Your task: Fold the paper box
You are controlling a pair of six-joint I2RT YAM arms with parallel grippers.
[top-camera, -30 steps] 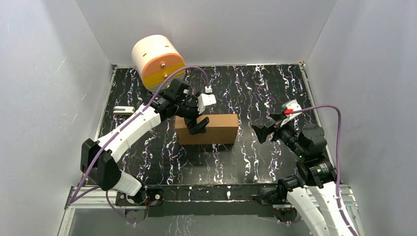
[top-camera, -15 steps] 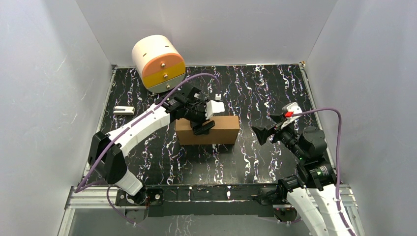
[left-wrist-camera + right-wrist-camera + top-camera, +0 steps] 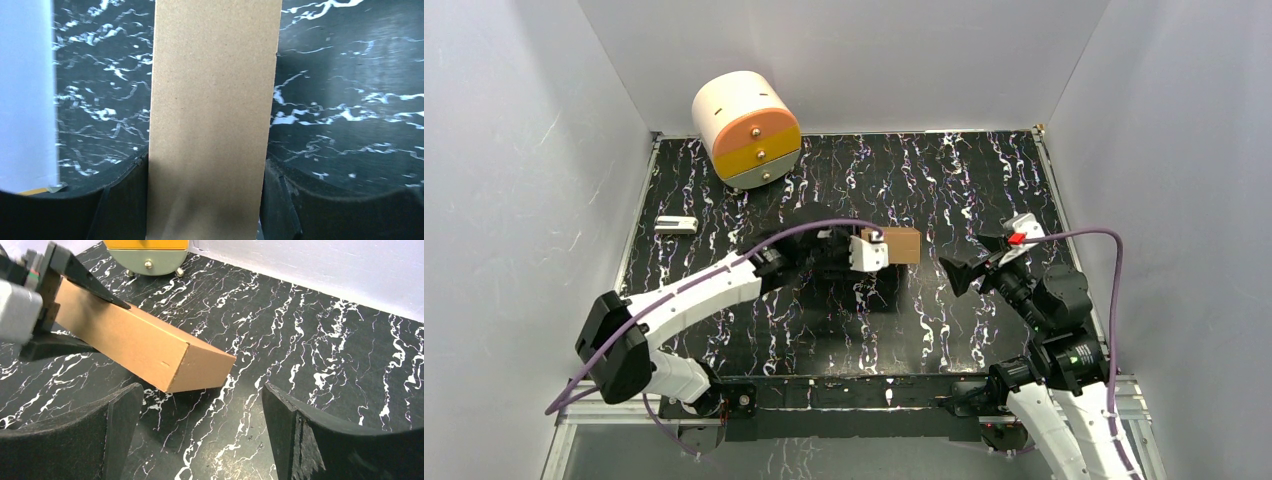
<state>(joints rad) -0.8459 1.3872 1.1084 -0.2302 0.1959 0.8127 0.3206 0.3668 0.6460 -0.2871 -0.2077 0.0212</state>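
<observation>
The paper box (image 3: 902, 245) is a closed brown cardboard mailer at the middle of the table, mostly hidden under my left wrist in the top view. My left gripper (image 3: 871, 266) is shut on it. In the left wrist view the box (image 3: 212, 115) fills the gap between both fingers. In the right wrist view the box (image 3: 145, 347) is tilted, its near end low by the table, with a left finger (image 3: 85, 277) on its upper face. My right gripper (image 3: 954, 272) is open and empty, right of the box's end; its jaws (image 3: 197, 395) stand wide apart.
A cream cylindrical cabinet (image 3: 746, 128) with orange and yellow drawers stands at the back left, also in the right wrist view (image 3: 150, 252). A small white object (image 3: 675, 225) lies at the left edge. Grey walls enclose the black marbled table (image 3: 984, 180).
My left gripper has turned almost in place and tilted the box, its end still toward the right gripper. The right arm has barely moved.
</observation>
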